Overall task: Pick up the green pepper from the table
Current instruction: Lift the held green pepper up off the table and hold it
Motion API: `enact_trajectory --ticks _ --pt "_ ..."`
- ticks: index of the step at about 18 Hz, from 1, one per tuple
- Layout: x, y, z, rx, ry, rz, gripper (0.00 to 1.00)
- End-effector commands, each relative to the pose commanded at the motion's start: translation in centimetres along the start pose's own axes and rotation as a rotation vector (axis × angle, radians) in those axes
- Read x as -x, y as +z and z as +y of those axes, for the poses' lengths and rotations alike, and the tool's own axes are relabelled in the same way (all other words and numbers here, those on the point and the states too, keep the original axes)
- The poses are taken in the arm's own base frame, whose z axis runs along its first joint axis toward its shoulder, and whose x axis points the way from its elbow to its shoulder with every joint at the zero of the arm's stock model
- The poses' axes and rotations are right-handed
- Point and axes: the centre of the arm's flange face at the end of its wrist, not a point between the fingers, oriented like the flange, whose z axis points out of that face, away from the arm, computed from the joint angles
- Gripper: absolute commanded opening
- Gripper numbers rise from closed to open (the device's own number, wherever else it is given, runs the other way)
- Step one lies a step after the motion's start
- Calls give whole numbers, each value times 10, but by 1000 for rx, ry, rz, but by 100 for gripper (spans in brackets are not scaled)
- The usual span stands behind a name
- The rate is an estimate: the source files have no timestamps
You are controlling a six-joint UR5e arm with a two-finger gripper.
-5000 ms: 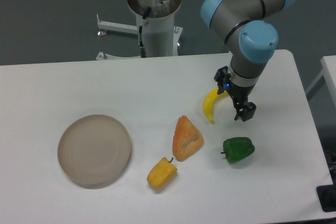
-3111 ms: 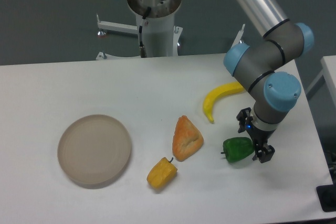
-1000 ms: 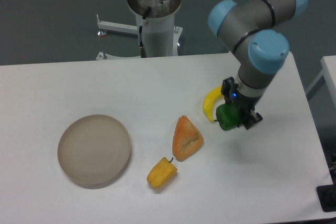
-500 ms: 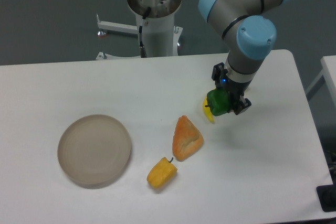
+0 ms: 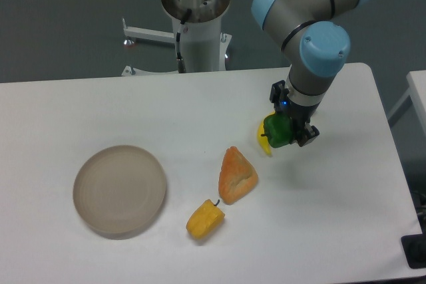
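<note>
The green pepper hangs in the air above the white table, held between the fingers of my gripper, which is shut on it. It is glossy, dark green and lobed. The gripper points down from the grey and blue arm at the right of the table. The pepper covers part of a banana behind it.
A yellow banana lies just left of the held pepper. An orange wedge and a yellow pepper lie at the middle front. A round beige plate sits at the left. The robot base stands behind the table.
Since five seconds ago the gripper went down to the pepper on the table, shut on it and lifted it up and left. In the last half second it barely moved.
</note>
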Motion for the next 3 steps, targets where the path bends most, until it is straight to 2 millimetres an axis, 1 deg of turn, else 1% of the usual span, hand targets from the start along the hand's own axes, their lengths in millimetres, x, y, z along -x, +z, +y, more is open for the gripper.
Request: enact_trajectory --ticks 3 --pt "0 0 0 -1 0 0 43"
